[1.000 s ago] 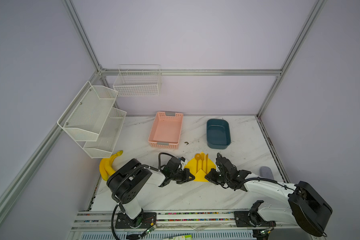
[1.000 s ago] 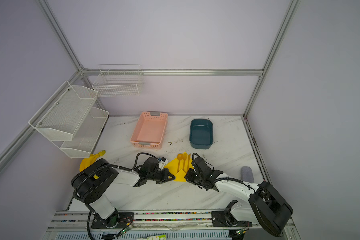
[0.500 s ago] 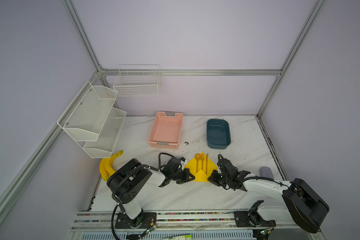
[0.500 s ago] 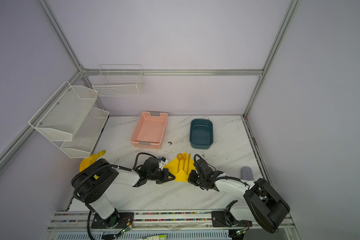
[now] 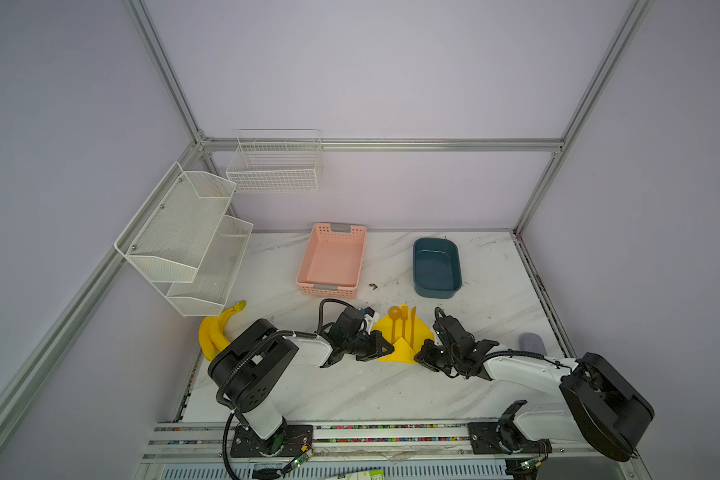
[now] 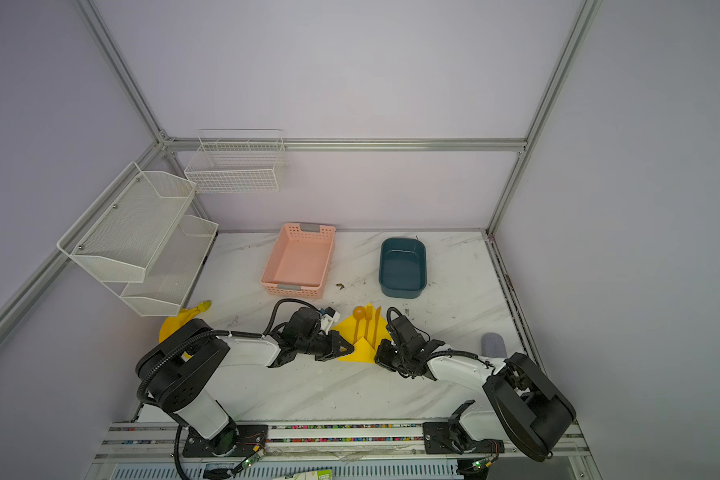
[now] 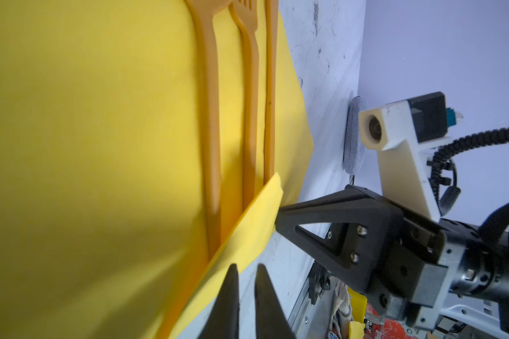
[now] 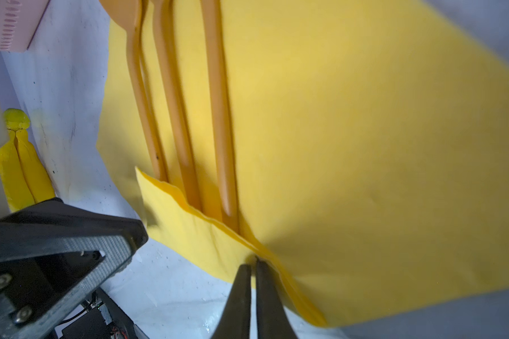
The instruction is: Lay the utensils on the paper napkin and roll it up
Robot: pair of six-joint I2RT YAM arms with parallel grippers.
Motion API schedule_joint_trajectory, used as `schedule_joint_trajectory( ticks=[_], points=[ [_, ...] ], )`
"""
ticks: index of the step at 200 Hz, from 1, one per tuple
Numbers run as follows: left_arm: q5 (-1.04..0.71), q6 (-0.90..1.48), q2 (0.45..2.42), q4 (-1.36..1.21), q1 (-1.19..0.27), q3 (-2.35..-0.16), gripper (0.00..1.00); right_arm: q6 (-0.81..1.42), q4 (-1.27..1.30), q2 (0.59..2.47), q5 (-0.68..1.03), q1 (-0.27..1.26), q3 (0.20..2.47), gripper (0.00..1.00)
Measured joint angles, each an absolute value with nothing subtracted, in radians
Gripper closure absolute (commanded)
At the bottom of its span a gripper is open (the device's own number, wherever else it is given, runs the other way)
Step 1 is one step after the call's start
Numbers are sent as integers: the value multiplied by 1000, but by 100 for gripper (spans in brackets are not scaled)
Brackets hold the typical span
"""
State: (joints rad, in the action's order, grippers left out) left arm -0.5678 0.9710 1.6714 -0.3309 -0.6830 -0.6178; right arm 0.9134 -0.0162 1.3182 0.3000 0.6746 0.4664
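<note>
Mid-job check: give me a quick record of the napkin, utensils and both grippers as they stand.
napkin: lying on the table, near corner folded up
utensils: spoon, fork and knife side by side on the napkin, handle ends under the folded corner
left gripper: at the folded corner's edge, jaws slightly apart, nothing between them
right gripper: shut, apparently pinching the napkin at the fold
rolling: not yet done
</note>
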Motion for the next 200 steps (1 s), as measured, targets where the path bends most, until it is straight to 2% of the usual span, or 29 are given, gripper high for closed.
schedule_joint_trajectory(
  ticks=[92,149,200],
  points=[
    [-555,931,1677,-248,-683,-621,87,883,9,1323,389,674,533,86],
    [-545,923,1683,-237,-683,-621,87,884,99,1480,442,674,570,86],
    [-544,923,1683,-237,-683,-621,87,883,120,1525,426,669,607,87]
  ],
)
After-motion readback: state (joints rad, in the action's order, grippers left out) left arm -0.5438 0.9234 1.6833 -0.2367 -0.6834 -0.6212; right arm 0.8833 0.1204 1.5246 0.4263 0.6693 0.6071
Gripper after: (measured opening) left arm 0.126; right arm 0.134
